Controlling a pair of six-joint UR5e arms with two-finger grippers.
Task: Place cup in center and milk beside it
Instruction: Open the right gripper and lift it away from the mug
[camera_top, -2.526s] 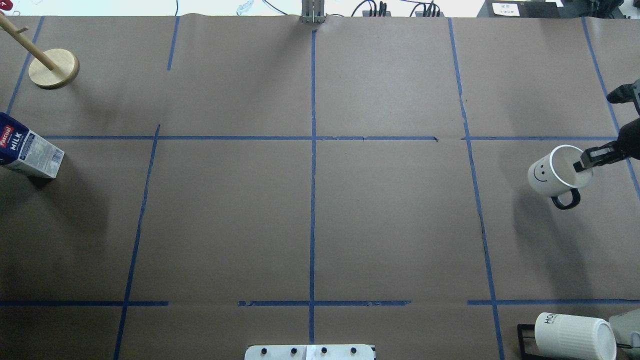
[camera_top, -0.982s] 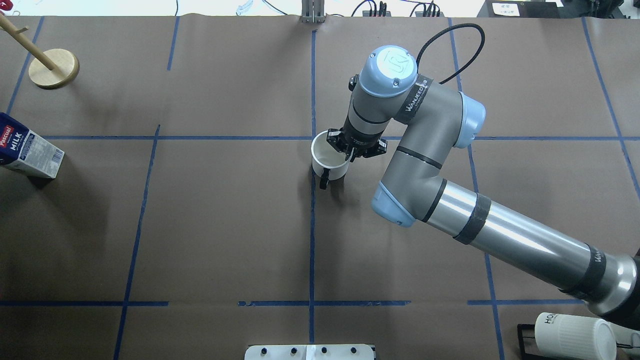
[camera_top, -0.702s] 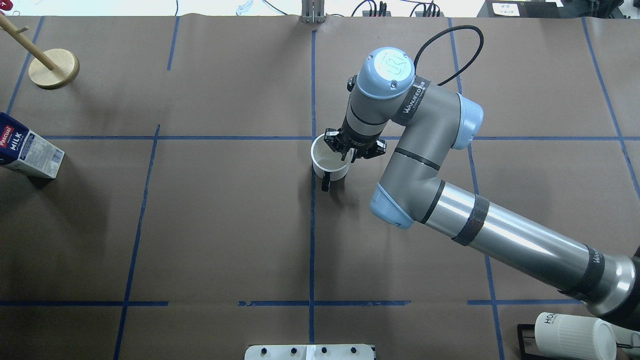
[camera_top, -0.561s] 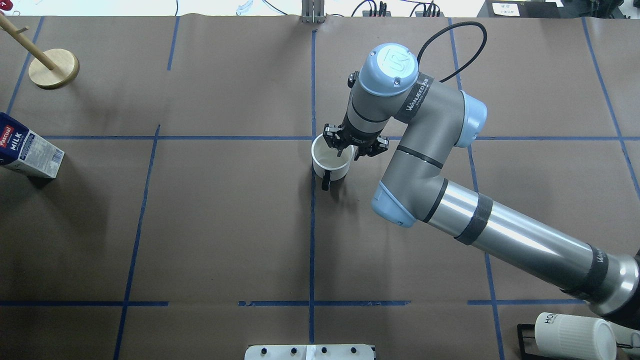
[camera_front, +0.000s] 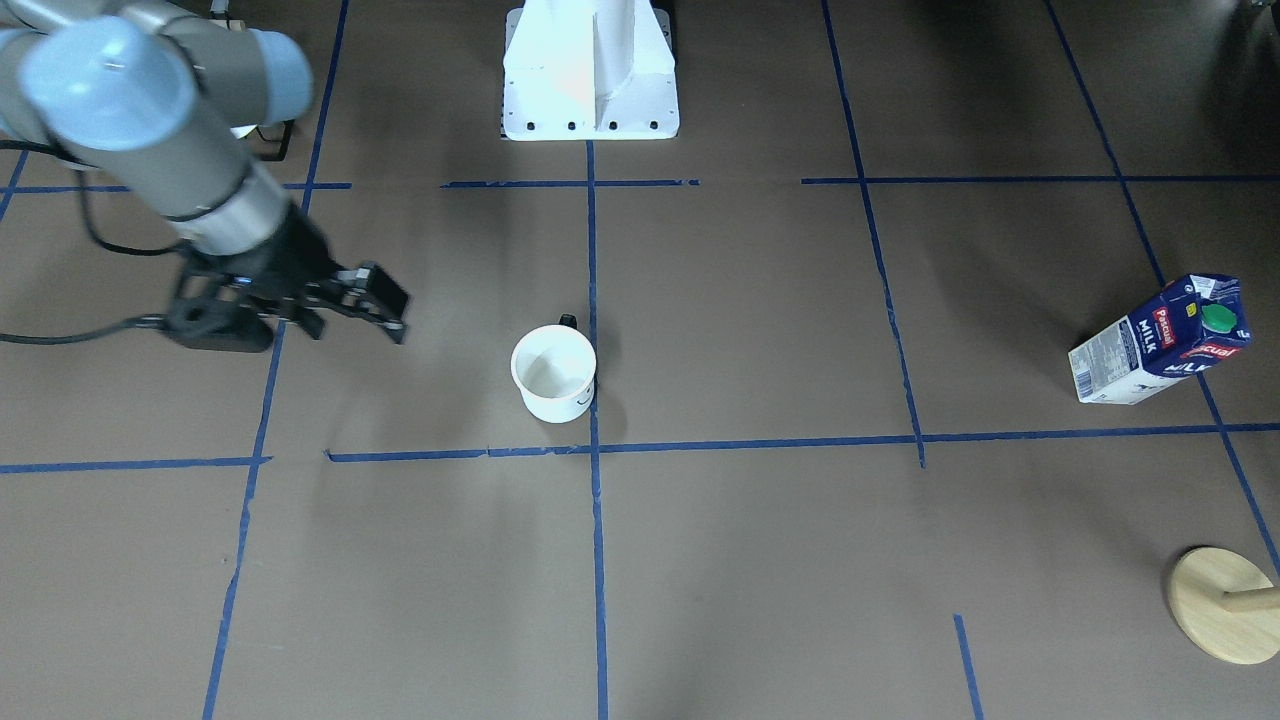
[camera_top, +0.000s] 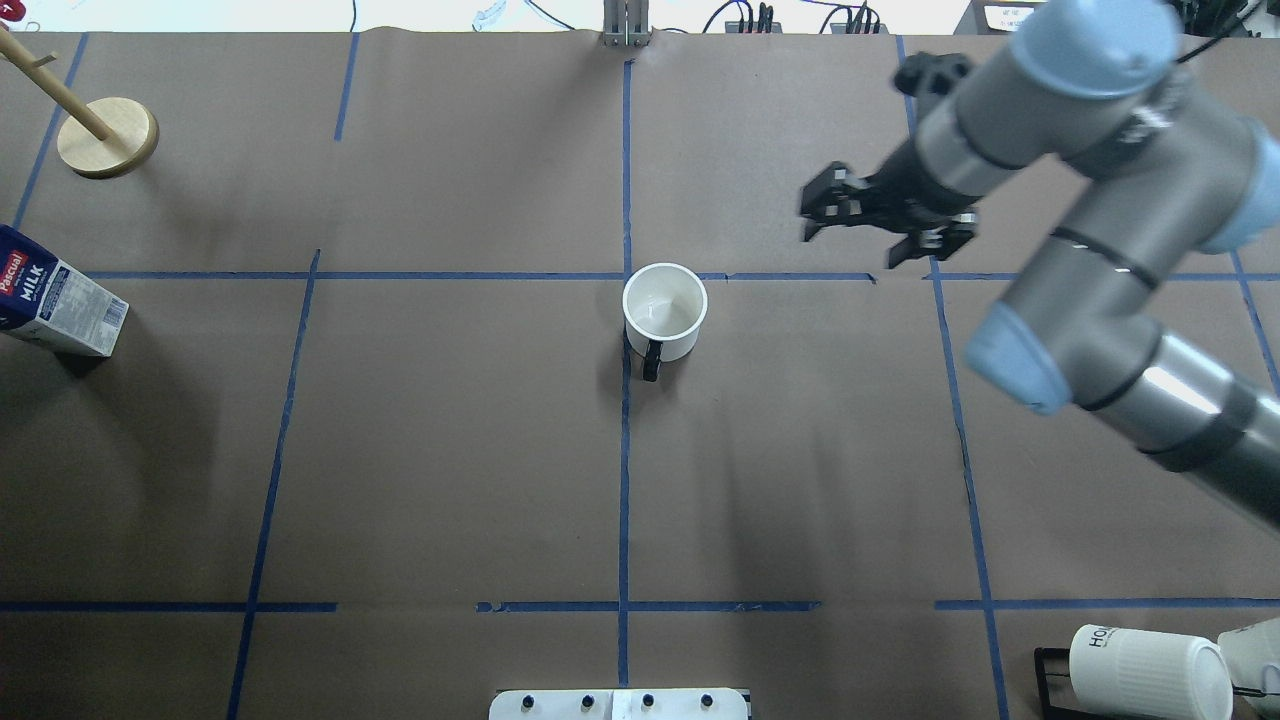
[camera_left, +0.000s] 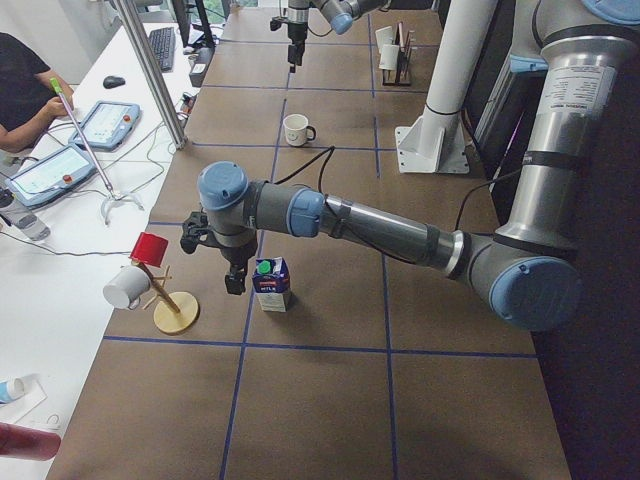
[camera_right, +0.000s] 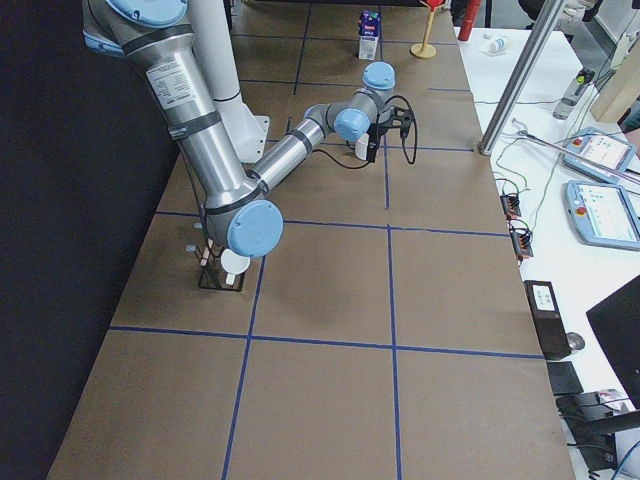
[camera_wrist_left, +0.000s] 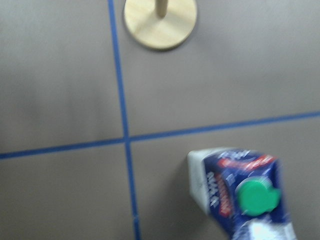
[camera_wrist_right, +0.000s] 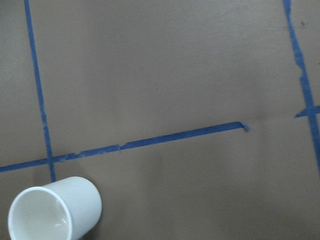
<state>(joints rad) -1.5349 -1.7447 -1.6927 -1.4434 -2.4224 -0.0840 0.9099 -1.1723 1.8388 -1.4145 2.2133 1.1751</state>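
Observation:
The cup (camera_top: 664, 312) stands upright on the table, touching the center (camera_top: 626, 276) where the blue tape lines cross; it also shows in the front view (camera_front: 553, 372) and the right wrist view (camera_wrist_right: 52, 212). My right gripper (camera_top: 850, 245) is open and empty, raised to the right of the cup and apart from it. The milk (camera_top: 55, 305) stands at the table's far left edge, with its green cap in the left wrist view (camera_wrist_left: 257, 197). My left gripper (camera_left: 234, 280) shows only in the exterior left view, close beside the milk (camera_left: 271, 285); it is open.
A wooden mug tree (camera_top: 107, 137) stands in the far left corner, close behind the milk. A ribbed HOME mug (camera_top: 1150, 672) lies in a black rack at the near right corner. The white robot base (camera_front: 590, 70) sits at the near table edge.
My right gripper carried the cup from the right side to the tape crossing, let go of it, and has lifted away to the right. The milk has not moved.

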